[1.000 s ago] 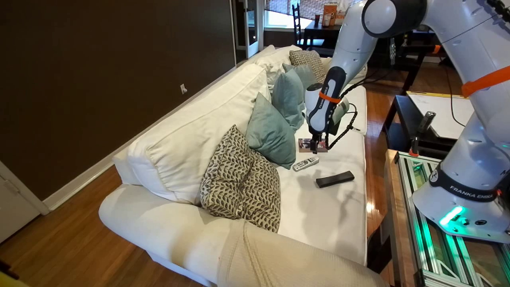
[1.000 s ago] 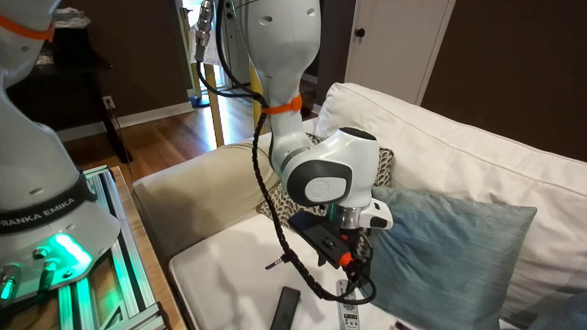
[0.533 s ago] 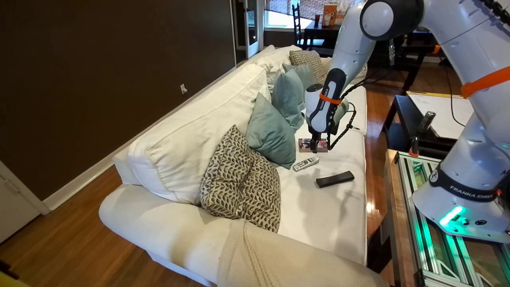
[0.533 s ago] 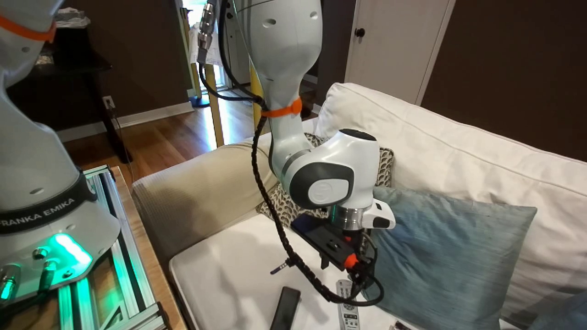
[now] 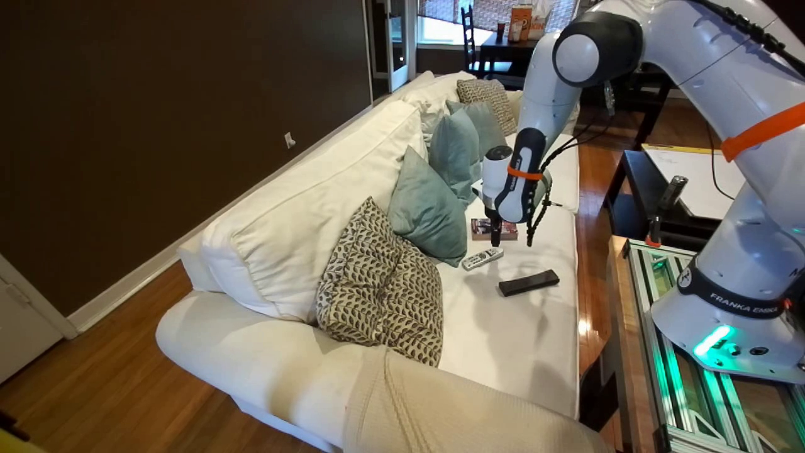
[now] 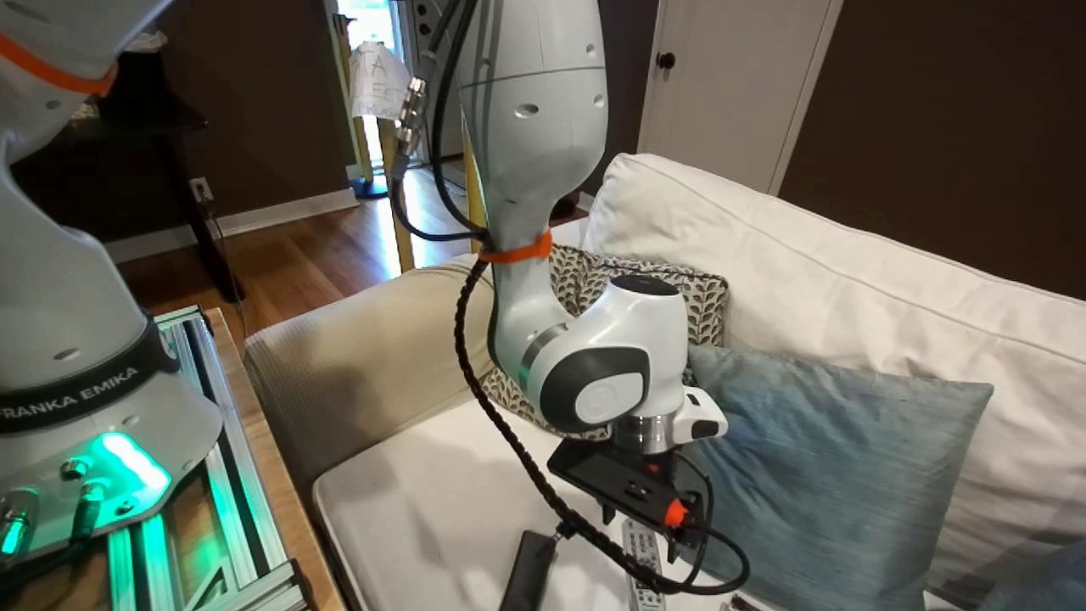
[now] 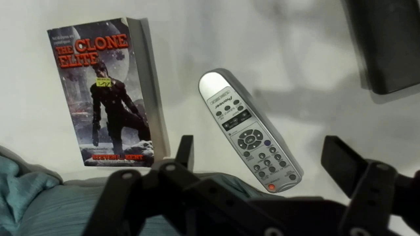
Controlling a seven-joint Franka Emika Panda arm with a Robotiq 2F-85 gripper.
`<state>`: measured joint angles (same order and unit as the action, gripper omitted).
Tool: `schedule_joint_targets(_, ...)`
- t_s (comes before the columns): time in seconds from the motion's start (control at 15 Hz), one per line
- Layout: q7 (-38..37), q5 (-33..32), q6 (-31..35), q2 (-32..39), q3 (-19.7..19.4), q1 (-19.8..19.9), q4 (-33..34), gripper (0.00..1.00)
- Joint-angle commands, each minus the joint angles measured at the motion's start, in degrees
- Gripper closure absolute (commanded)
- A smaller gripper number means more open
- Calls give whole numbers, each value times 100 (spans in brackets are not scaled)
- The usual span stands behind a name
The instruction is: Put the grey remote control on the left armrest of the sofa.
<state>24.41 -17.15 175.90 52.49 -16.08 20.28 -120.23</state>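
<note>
We hold nothing yet: our end effector (image 7: 261, 154) hangs wide over the grey remote control (image 7: 251, 135); we judge grasp, carry and placement on the left armrest (image 5: 314, 368) remain

The Franka Emika Panda arm (image 5: 710, 69) reaches from its base (image 5: 736, 277) past an edge of the wooden tabletop (image 5: 627, 327), bent at the elbow (image 5: 607, 38). Its wrist (image 6: 653, 356) hangs below the forearm (image 5: 547, 94), and the Robotiq gripper (image 7: 259, 157) points downward, fingers (image 7: 186, 152) spread apart.
</note>
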Motion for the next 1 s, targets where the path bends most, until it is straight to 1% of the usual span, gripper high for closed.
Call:
schedule_joint_targets(0.0,296,-287,352,507,202,324,427,0)
schedule_joint_targets(0.53,718,-440,148,1236,580,794,1374,0)
schedule_joint_targets(0.93,1040,-423,-87,1701,869,1000,2052,0)
